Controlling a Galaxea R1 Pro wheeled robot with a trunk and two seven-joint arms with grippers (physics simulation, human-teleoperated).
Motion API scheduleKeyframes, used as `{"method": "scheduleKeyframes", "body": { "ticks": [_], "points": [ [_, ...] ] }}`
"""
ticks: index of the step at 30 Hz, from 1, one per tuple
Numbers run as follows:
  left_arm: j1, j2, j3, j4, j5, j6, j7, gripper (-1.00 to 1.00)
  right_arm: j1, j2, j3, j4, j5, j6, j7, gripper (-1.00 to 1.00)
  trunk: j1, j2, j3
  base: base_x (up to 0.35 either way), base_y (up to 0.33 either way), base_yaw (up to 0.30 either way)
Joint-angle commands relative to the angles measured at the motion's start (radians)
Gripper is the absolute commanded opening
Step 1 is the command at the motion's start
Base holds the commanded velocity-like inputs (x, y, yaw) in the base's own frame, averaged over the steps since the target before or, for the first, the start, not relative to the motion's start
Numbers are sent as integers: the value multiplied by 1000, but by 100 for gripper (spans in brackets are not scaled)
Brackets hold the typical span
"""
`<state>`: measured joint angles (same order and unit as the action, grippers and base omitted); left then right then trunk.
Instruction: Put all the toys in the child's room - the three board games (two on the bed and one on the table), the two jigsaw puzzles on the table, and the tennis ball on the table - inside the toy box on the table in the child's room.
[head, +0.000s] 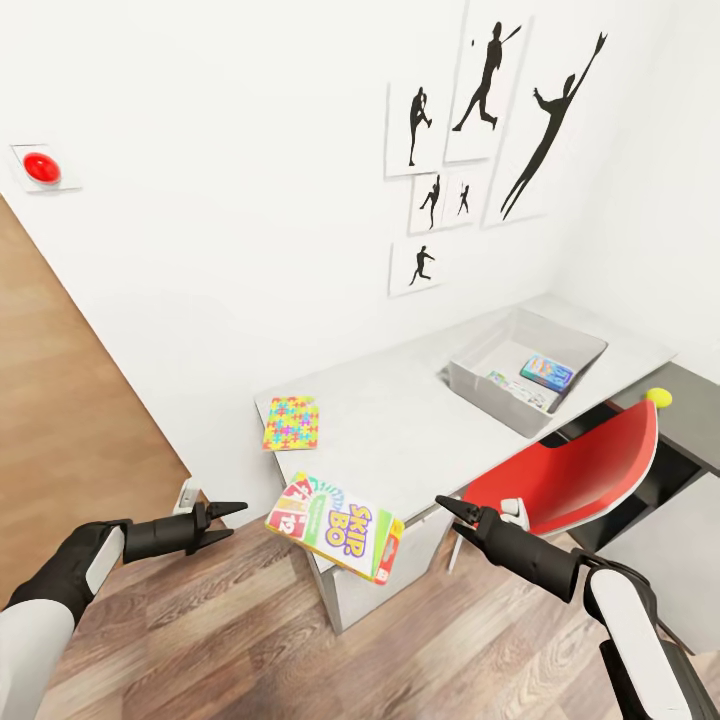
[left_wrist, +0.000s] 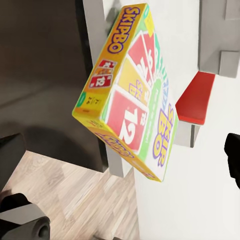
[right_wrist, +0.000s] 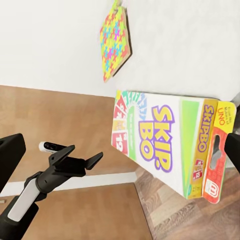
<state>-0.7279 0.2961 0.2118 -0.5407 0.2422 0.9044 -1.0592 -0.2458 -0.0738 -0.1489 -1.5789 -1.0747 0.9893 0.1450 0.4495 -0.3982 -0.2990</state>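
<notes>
A Skip-Bo board game (head: 335, 526) hangs tilted off the front corner of the table (head: 400, 430), between my two grippers and touched by neither. It looms large in the left wrist view (left_wrist: 132, 95) and the right wrist view (right_wrist: 165, 140). My left gripper (head: 238, 521) is open to its left, my right gripper (head: 447, 511) open to its right. One jigsaw puzzle (head: 291, 422) lies flat at the table's left end. The grey toy box (head: 480, 385) stands at the far right end with a board game (head: 547, 372) inside. A tennis ball (head: 658, 397) peeks over the chair back.
A red chair (head: 570, 480) is tucked under the table on the right, just beyond my right arm. A dark grey side unit (head: 690, 410) sits further right. A brown door (head: 60, 420) stands on the left, with wood-plank floor (head: 250, 640) below.
</notes>
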Motion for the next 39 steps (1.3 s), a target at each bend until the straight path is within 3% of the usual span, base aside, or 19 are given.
{"method": "scheduleKeyframes", "body": {
  "ticks": [1,13,39],
  "points": [
    [-1,0,1,0,0,5,-2,100,-1,0,-1,0,10,5,10,100,1,-2,-2,1,-1,0],
    [-1,0,2,0,1,5,-2,100,-1,0,-3,-1,10,5,9,100,1,-2,-5,0,0,0],
    [-1,0,1,-1,0,4,-2,100,-1,0,-3,0,10,5,13,100,1,-2,-45,0,0,30]
  ]
}}
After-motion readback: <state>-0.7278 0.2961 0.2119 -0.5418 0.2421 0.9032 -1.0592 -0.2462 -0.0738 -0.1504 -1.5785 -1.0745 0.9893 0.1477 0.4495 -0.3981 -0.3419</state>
